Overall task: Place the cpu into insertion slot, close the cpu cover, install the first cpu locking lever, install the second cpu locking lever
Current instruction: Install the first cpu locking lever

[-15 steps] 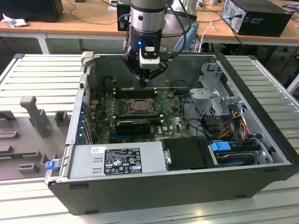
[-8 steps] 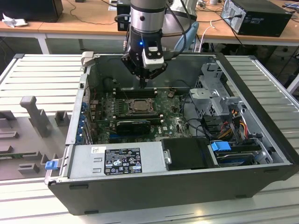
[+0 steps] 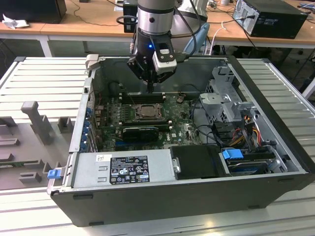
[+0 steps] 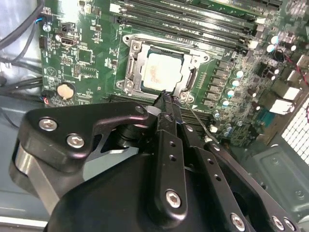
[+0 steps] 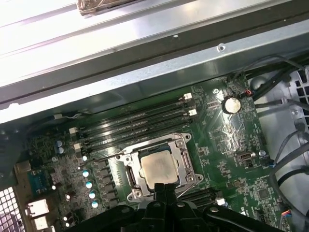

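tool (image 4: 167,99): fingertips squeezed together, can't see anything pinched between them, tips right by the edge of the cover (image 4: 136,67) | cpu (image 5: 158,167): sitting flat in the slot (image 5: 187,139) on the green board (image 3: 182,123), cover lying down around it | wire lever (image 5: 104,157): pokes out sideways from the slot, near the tall round board parts

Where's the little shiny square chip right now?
In the second wrist view the cpu sits in the insertion slot on the green board, beside the long black memory slots, with the gripper close to its edge.
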Tool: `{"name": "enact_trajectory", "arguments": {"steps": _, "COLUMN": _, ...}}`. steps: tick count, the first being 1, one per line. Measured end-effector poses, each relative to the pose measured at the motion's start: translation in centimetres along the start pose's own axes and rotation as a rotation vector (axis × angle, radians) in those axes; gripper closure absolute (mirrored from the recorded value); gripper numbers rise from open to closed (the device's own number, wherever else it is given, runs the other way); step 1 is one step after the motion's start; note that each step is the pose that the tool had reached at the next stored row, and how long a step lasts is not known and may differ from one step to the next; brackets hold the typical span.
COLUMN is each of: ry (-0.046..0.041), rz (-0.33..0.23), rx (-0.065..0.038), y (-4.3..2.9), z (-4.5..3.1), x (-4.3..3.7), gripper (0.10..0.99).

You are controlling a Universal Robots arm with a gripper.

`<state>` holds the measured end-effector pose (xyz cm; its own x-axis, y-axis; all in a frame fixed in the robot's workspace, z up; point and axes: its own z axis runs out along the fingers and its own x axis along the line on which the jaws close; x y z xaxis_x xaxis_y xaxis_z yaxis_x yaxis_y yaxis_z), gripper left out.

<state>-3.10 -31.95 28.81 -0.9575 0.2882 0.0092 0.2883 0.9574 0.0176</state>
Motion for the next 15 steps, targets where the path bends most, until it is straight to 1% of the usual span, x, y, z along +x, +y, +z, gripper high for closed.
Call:
{"name": "enact_trajectory", "arguments": {"steps": 2, "ry": 0.0006, "rz": -0.005, "rx": -0.002, "y": 0.00, "z": 0.01, "x": 0.00, "gripper": 0.980}}
{"name": "enact_trajectory", "arguments": {"steps": 5, "ry": 0.0038, "rz": -0.015, "rx": -0.011, "y": 0.00, "z": 0.02, "x": 0.00, "gripper": 0.980}}
{"name": "enact_trajectory", "arguments": {"steps": 6, "ry": 0.0044, "rz": -0.025, "rx": -0.013, "y": 0.00, "z": 0.03, "x": 0.01, "gripper": 0.980}}
{"name": "enact_trajectory", "arguments": {"steps": 11, "ry": 0.0069, "rz": -0.126, "rx": -0.012, "y": 0.00, "z": 0.07, "x": 0.00, "gripper": 0.980}}
{"name": "enact_trajectory", "arguments": {"steps": 15, "ry": 0.0093, "rz": -0.225, "rx": -0.010, "y": 0.00, "z": 0.13, "x": 0.00, "gripper": 0.980}}
